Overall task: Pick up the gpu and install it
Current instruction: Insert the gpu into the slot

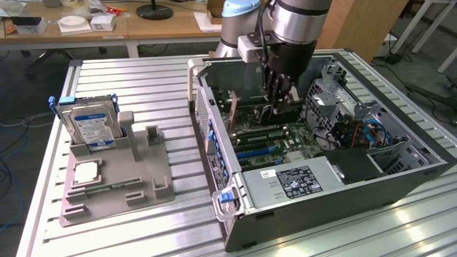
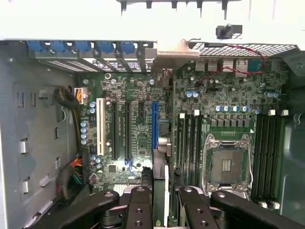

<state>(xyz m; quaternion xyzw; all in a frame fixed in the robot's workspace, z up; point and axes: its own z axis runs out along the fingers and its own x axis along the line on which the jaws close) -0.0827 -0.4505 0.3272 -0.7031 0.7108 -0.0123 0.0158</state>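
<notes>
Wooden desks (image 1: 166,29) cluttered with white boxes (image 1: 75,24) line the far side of a room, where a slatted metal table (image 1: 143,80) stands on a grey floor (image 1: 36,75) strewn with cables (image 1: 13,122).

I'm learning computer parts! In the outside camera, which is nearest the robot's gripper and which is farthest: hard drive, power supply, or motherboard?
1. Motherboard: directly under the gripper, inside the computer case.
2. Power supply: inside too, at the case's end toward the camera.
3. Hard drive: outside the case, upright in the grey holder on the exterior view's left.
</notes>
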